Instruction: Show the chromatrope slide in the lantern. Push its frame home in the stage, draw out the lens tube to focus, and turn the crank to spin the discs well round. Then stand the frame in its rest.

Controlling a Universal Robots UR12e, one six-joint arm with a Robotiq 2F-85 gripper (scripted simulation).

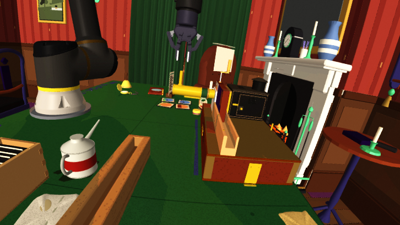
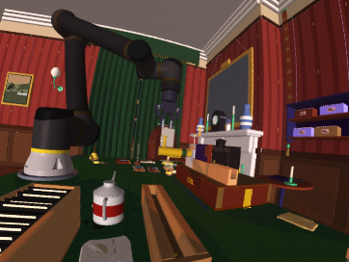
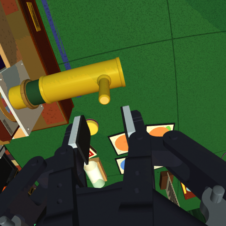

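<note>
The slide frame [image 1: 219, 98] sits in the stage at the front of the black lantern [image 1: 246, 105], on the red box. The yellow lens tube [image 1: 188, 91] [image 3: 80, 81] sticks out from the lantern's front, over the green table. A short yellow peg [image 1: 181, 77] [image 3: 104, 91] stands up from the tube near its outer end. A wooden trough [image 1: 228, 131] runs along the box top beside the lantern. My gripper [image 1: 183, 57] [image 3: 103, 124] hangs above the peg, clear of it. It is partly open and holds nothing.
A long wooden trough [image 1: 112, 182] lies on the near table, with an oil can [image 1: 79, 158] and a slide crate [image 1: 16, 165] to its left. Picture cards [image 1: 174, 103] lie under the gripper. The fireplace [image 1: 296, 112] stands right of the lantern.
</note>
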